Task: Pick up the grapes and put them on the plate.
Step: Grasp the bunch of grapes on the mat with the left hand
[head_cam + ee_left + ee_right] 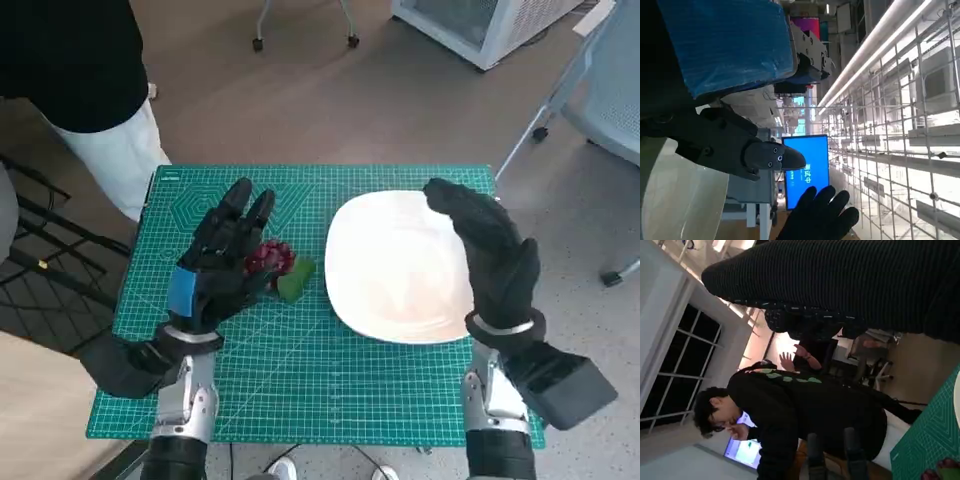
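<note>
Little can be read. In the left wrist view a blue screen (807, 167) shows a few white characters, one looking like the Chinese "中", the rest too small to make out. The green cutting mat (300, 340) carries printed grid lines and a small mark at its far left corner, too blurred to read. The black top (810, 405) of the person in the right wrist view bears green marks, not legible as letters.

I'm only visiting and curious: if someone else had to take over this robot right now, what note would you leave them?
Left hand: open, fingers spread over the dark red grapes with a green leaf, not gripping.
Right hand: open, holding nothing, above the rounded square white plate at its right edge.
Grapes: on the green cutting mat, just left of the plate, apart from it.
Done: nothing yet.
Left: grasp the grapes, lift, set them on the plate.
</note>
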Available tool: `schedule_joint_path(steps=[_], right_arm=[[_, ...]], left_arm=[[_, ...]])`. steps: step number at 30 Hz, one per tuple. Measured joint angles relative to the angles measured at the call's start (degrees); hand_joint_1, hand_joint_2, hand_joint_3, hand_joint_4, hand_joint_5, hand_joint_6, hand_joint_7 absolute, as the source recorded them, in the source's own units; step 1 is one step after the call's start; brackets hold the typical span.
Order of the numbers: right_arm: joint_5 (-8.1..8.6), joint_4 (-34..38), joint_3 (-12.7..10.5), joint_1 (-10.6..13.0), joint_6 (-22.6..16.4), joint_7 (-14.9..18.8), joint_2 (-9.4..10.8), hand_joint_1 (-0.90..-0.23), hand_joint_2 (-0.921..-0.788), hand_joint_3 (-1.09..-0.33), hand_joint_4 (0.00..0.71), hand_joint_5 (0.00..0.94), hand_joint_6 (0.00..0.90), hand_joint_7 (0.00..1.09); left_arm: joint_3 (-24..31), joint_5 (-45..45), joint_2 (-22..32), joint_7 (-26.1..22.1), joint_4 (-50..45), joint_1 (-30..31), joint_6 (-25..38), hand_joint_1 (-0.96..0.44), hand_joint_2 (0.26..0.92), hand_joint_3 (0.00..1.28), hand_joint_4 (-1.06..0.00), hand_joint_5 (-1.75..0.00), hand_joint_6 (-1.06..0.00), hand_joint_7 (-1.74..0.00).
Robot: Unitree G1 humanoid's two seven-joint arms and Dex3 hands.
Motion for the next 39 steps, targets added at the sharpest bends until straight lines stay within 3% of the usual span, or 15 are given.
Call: schedule_joint_path(steps=[11, 15, 19, 23, 31, 39], right_arm=[[0.01, -1.18, 0.58, 0.85, 0.89, -0.01, 0.15, -0.684, -0.921, -0.714, 0.364, 0.000, 0.005, 0.54], [0.01, -1.77, 0.69, 1.46, 1.22, -0.02, 0.26, -0.683, -0.921, -0.714, 0.364, 0.000, 0.004, 0.54], [0.02, -2.09, 0.68, 1.79, 1.45, -0.02, 0.33, -0.682, -0.921, -0.714, 0.364, 0.000, 0.003, 0.54], [0.03, -2.24, 0.65, 1.83, 1.56, -0.03, 0.34, -0.682, -0.921, -0.715, 0.364, 0.000, 0.003, 0.54], [0.29, -2.27, 0.62, 1.80, 2.08, -0.02, 0.43, -0.682, -0.921, -0.716, 0.363, 0.000, 0.000, 0.55], [0.45, -2.11, 0.63, 1.62, 2.56, -0.02, 1.20, -0.681, -0.921, -0.716, 0.362, 0.000, -0.001, 0.55]], left_arm=[[0.02, 3.02, 2.51, 1.53, -3.31, 1.32, 0.30, -0.43, 0.921, 0.23, -0.31, 0.00, -0.39, 0.00], [0.11, 7.79, 6.41, 3.14, -5.47, 1.49, 0.61, -0.50, 0.921, 0.16, -0.23, 0.00, -0.30, 0.00], [0.02, 16.78, 12.33, 5.78, -9.40, 1.88, 2.99, -0.59, 0.914, 0.06, -0.09, 0.00, -0.14, 0.00], [-0.36, 26.46, 18.26, 7.32, -14.75, 2.56, 7.48, -0.62, 0.869, 0.02, -0.02, 0.00, -0.05, 0.00], [-4.00, 44.79, 25.91, 7.54, -27.25, 3.90, 24.21, -0.44, 0.728, 0.00, -0.01, 0.00, -0.13, -0.03], [-9.67, 53.21, 26.10, 8.31, -29.52, 3.29, 34.78, -0.34, 0.695, 0.00, -0.04, -0.01, -0.20, -0.02]])
